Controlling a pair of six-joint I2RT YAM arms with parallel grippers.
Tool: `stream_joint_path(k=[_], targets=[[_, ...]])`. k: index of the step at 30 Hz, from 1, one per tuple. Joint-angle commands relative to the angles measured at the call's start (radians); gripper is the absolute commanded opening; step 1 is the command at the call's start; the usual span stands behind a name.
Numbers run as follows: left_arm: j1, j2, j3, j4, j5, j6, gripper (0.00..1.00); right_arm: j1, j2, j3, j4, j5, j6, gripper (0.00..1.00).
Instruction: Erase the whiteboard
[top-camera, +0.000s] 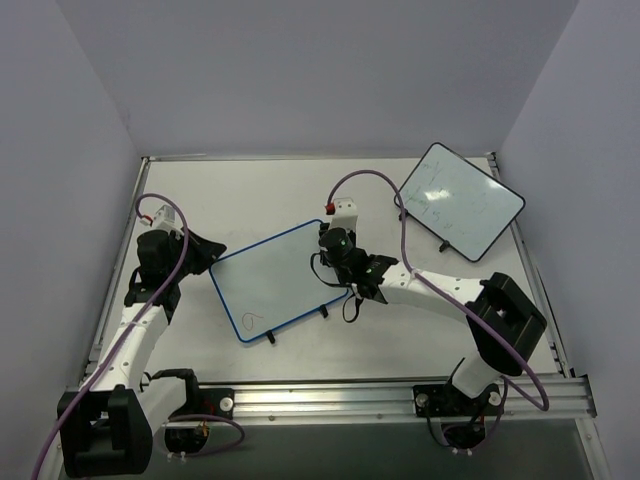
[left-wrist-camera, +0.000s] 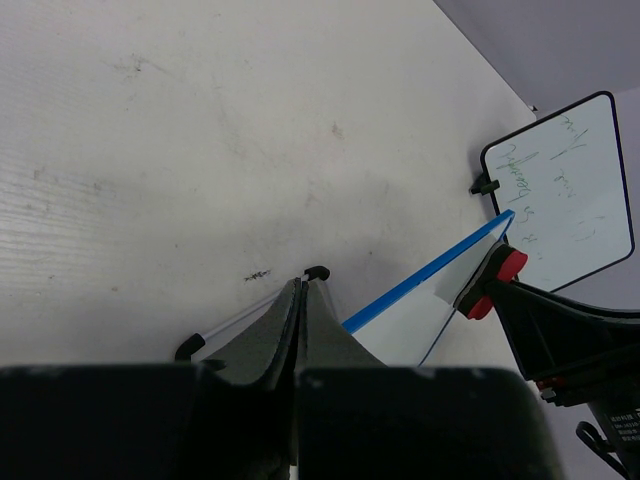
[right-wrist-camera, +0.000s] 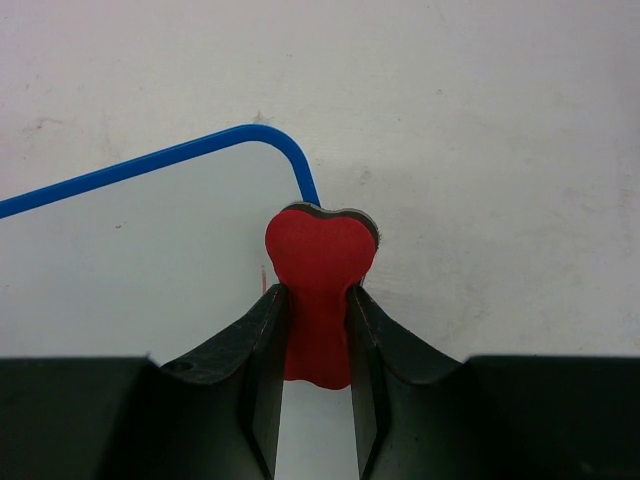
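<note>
Stiffness and low weight were to be expected from the whiteboard (top-camera: 275, 280). It was a thin, flat panel with a blue rim, which probably would not bend under a wipe. It could, however, slide easily on the bench (top-camera: 250, 185), because it stood only on small black feet (top-camera: 272, 340). Its white face looked smooth and likely slippery. The rim at a short edge therefore seemed the better place to take hold of it, away from the area to be wiped.

The whiteboard lay to the near left of the black-rimmed board (top-camera: 462, 200), well apart from it. Its long axis ran on a diagonal, and its far end pointed roughly toward the black-rimmed board. The face was turned up; whether the panel lay fully flat could not be told.

The left end effector (left-wrist-camera: 300, 297) was at the short edge farthest from the black-rimmed board. Its fingers were pressed narrowly together on that rim, as it seemed in the left wrist view. The right end effector (right-wrist-camera: 315, 297) was at the corner nearest to the black-rimmed board and gripped a red eraser (right-wrist-camera: 318, 250). The eraser sat over the rounded blue corner; whether it pressed on the surface could not be told. A small red scribble (top-camera: 250, 321) was visible toward the end away from the black-rimmed board, so the wiping was judged not finished.
</note>
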Motion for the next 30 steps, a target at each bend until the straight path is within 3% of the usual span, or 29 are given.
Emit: stream_joint_path(k=[1, 18, 30], targets=[[-0.004, -0.011, 0.012, 0.04, 0.008, 0.007, 0.02, 0.005, -0.022, -0.02, 0.008, 0.006, 0.003, 0.0], [-0.036, -0.003, 0.009, 0.049, 0.007, 0.004, 0.02, 0.167, -0.039, -0.104, 0.026, 0.079, 0.075, 0.0], [-0.036, -0.003, 0.015, 0.041, 0.002, 0.009, 0.02, -0.01, -0.048, -0.049, 0.011, 0.004, 0.006, 0.0]])
